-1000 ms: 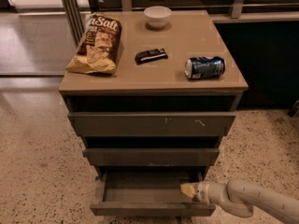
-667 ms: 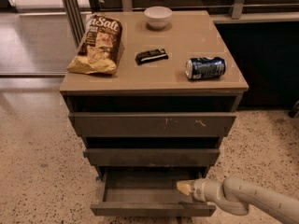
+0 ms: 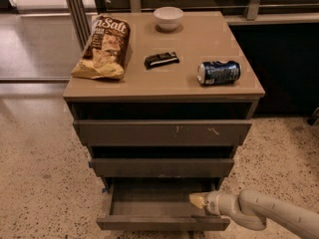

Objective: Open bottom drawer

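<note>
bottom drawer (image 3: 149,223): pulled out, lower centre | gripper (image 3: 198,200): inside drawer's right side, lower right | grip: cannot tell how open

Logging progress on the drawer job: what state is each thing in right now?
bottom drawer: pulled out, open
middle drawer: pushed in
top drawer: pushed in
soda can: lying on its side
chip bag: lying flat
bowl: upright
gripper: reaching into bottom drawer, right side
</note>
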### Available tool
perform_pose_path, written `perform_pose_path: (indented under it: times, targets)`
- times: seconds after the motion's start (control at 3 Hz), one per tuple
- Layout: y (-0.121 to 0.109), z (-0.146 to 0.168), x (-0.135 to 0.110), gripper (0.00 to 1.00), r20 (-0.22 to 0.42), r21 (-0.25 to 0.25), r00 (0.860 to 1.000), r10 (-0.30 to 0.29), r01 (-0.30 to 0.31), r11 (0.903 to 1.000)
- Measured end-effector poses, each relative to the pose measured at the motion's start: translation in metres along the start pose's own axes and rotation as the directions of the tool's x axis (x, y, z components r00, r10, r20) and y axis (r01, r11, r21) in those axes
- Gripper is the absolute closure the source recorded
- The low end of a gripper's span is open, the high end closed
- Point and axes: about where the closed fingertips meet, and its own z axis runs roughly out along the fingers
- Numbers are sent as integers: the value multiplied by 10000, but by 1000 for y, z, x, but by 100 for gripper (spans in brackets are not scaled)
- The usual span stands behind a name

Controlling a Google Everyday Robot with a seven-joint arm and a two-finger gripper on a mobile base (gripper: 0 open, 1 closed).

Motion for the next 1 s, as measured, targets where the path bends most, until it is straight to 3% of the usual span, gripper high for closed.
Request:
perform_pose_path:
  times: [0.33,0.67,1.0]
  targets:
    - [0,0,0,14,0,0,10000,0,0,10000]
    - [0,0,0,0,-1,-2,10000,0,0,10000]
    - [0,0,0,0,-1,-3,10000,0,0,10000]
